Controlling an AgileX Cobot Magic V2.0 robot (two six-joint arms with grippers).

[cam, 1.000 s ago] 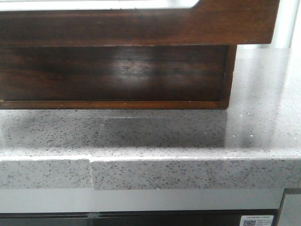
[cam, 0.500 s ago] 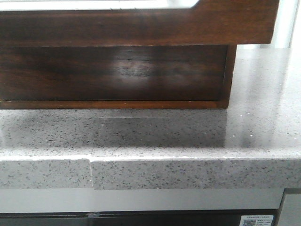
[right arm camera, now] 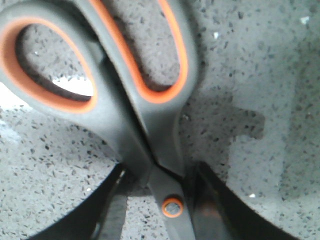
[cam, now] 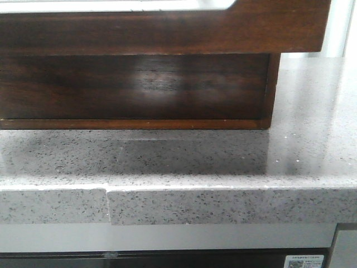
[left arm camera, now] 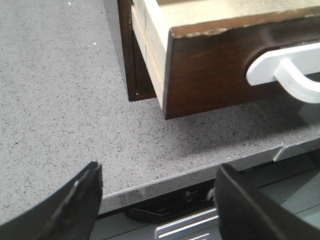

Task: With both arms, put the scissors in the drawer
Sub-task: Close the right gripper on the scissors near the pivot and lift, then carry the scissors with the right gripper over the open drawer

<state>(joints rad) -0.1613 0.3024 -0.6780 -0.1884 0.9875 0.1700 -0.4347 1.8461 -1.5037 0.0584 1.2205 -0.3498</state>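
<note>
Scissors (right arm camera: 145, 125) sit gripped in the right hand (right arm camera: 160, 200), its two dark fingers pressed against either side of the grey shank by the orange-ringed pivot, with the grey-and-orange handle loops fanning out beyond the fingertips above the speckled grey table (right arm camera: 260, 75). The blades are out of sight, so how they point cannot be told. The left hand (left arm camera: 157, 200) hangs wide and empty near the table's front edge, well short of the drawer (left arm camera: 210, 70).

That drawer already stands pulled out of its dark wooden cabinet (left arm camera: 127, 55), its pale inside showing at the top and a white curved handle (left arm camera: 285, 70) on its glossy brown front. From the front, only the drawer's overhanging front (cam: 167, 28) and the cabinet beneath it show; neither arm appears there.

By the look of it, opening and picking up are done. What is left is to carry the scissors over the open drawer, let them go inside, and presumably push it closed. The right wrist view shows only table, so how near the scissors are to the drawer cannot be judged.
</note>
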